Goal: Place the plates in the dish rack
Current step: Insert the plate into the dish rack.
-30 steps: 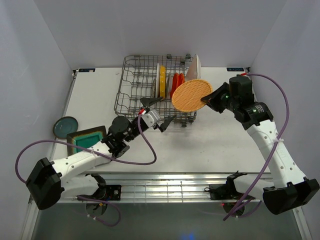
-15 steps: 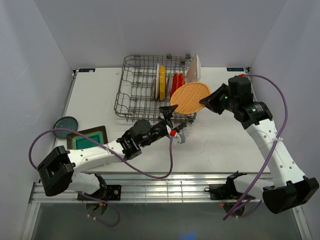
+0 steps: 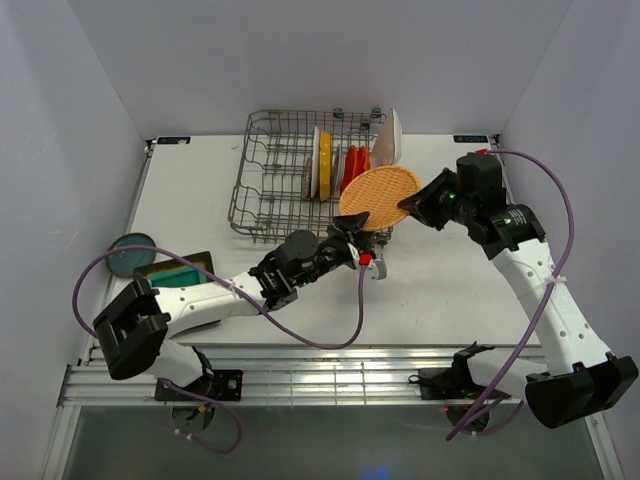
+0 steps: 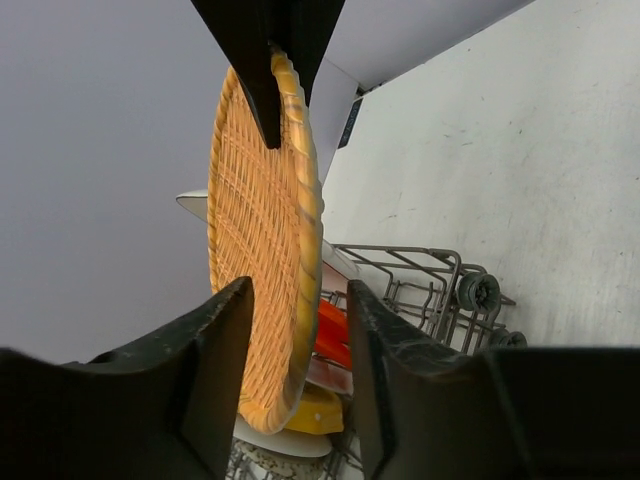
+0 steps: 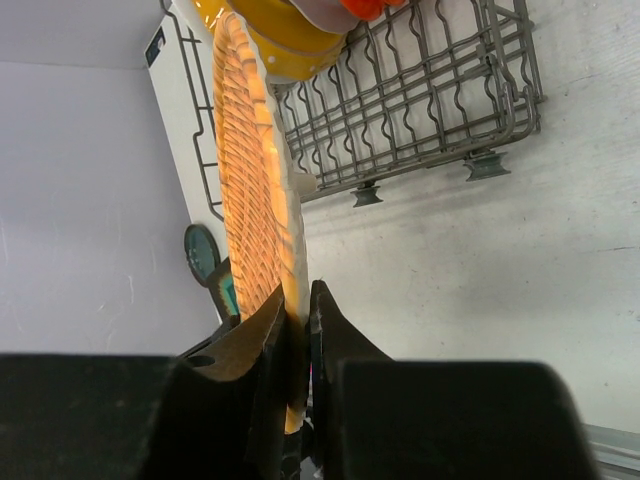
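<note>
The woven plate (image 3: pixel 378 197) hangs roughly flat, tilted, in the air over the near right corner of the dish rack (image 3: pixel 255 175). It is just in front of the yellow plate (image 3: pixel 325 160) and red plate (image 3: pixel 350 165) that stand in the tines. The right jaws are clenched on its right rim. The left jaws straddle its near rim, one on each face, with a sliver of gap either side, so they are not gripping. Being wicker, it is probably light, fairly stiff yet slightly springy, rough enough not to slip and unlikely to break. The thick coiled rim looks the best place to pinch. The open weave inside could flex or snag a tine.
</note>
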